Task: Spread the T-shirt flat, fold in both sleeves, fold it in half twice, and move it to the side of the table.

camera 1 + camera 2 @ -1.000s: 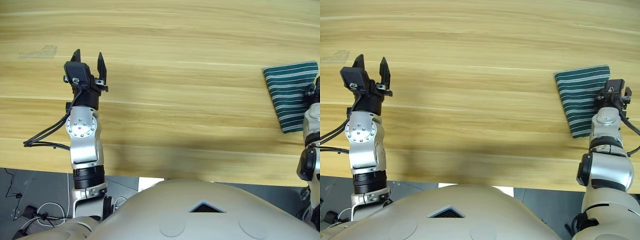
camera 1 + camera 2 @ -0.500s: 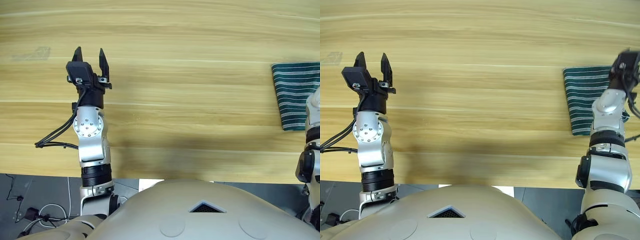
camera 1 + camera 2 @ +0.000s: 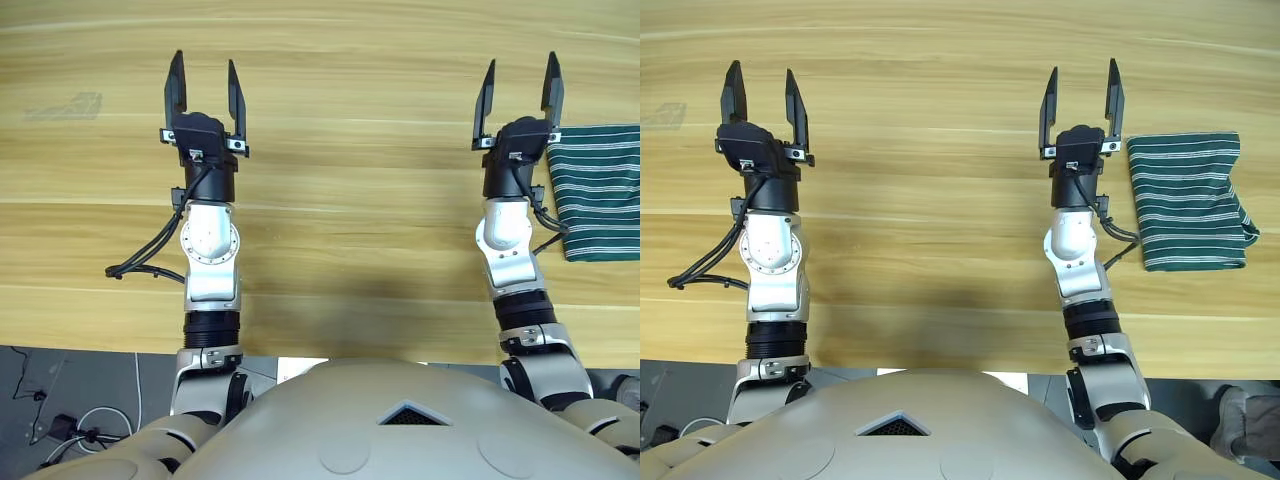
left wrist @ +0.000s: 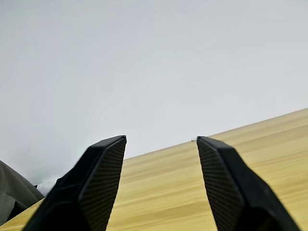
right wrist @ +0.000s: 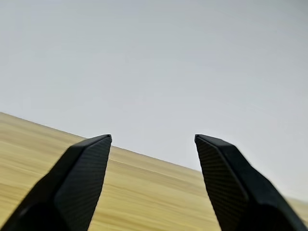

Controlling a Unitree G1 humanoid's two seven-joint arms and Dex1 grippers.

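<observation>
At the right side of the table [image 3: 940,250] the folded T-shirt [image 3: 1188,212] lies alone. The right gripper [image 3: 1081,92] has pulled off it leftward; it and the left gripper [image 3: 763,92] hover spread and empty, so the task seems finished.

A dark grey floor [image 3: 70,375] is seen below the near edge of the light wooden table [image 3: 350,60]. Thin black and white cables [image 3: 85,425] are laid on it at the left. A faint grey mark [image 3: 72,104] is seen on the table top, far left. A plain white wall [image 4: 154,57] is seen past the table's far edge.
</observation>
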